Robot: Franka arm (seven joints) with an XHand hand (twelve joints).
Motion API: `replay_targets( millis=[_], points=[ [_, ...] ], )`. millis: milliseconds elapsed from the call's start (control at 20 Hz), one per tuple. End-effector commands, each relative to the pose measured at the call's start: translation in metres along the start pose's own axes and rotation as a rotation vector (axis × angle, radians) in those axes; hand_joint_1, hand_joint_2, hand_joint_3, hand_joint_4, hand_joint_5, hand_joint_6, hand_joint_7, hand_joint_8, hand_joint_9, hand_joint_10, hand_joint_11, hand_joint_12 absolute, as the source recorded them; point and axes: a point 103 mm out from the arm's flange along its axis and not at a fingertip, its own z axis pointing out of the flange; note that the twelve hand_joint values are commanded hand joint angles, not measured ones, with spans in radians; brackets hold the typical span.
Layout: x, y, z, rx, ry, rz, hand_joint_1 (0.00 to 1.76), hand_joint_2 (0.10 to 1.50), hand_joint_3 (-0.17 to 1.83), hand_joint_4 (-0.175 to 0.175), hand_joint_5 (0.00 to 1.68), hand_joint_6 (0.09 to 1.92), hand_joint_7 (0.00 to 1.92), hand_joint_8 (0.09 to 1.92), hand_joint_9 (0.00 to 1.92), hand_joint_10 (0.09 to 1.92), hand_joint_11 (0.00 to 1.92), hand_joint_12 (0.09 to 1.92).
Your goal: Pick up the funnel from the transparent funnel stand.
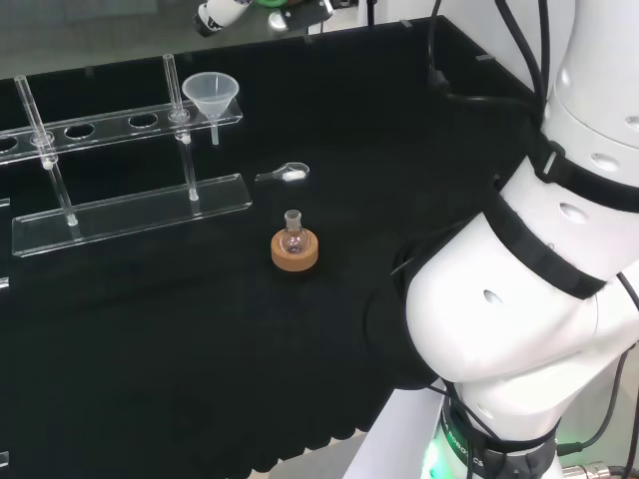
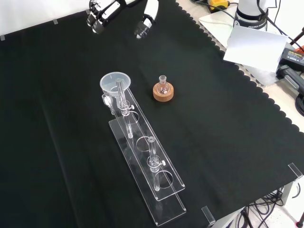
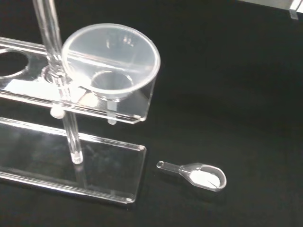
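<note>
A clear funnel [image 1: 211,95] sits in the end hole of the clear stand [image 1: 130,210]. The hand [image 2: 105,11] hovers well apart from it, fingers seemingly relaxed and holding nothing. This looks like the approach; next it must descend and close around the funnel's rim.

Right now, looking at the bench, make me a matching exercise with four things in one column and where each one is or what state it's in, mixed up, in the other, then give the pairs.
Things:
1. funnel
2. flask
3. spoon
4. hand

Places or states:
A. lying flat on the black cloth, a little white powder in its bowl
B. up in the air at the far edge of the cloth, holding nothing
C. seated in the end hole of the transparent funnel stand
D. upright on a cork ring

Pairs: 1-C, 2-D, 3-A, 4-B
</note>
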Motion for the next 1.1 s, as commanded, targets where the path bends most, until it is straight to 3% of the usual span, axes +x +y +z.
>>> replay_targets(
  millis=[50, 600, 900, 1100],
  points=[
    [0.029, 0.042, 0.022, 0.088, 0.0, -0.043, 0.46, 0.89, 0.29, 0.008, 0.17, 0.09, 0.01, 0.47, 0.14, 0.67, 0.09, 1.39],
    [0.053, 0.064, 0.047, 0.176, -0.004, -0.058, 0.54, 0.74, 0.33, -0.003, 0.16, 0.09, 0.0, 0.54, 0.13, 0.77, 0.13, 1.42],
    [0.035, 0.068, 0.062, 0.204, 0.017, -0.056, 0.53, 0.71, 0.35, -0.013, 0.13, 0.09, 0.0, 0.5, 0.1, 0.8, 0.16, 1.43],
    [0.034, 0.071, 0.073, 0.227, 0.028, -0.051, 0.53, 0.7, 0.35, -0.016, 0.12, 0.09, 0.0, 0.44, 0.08, 0.82, 0.18, 1.43]
  ],
)
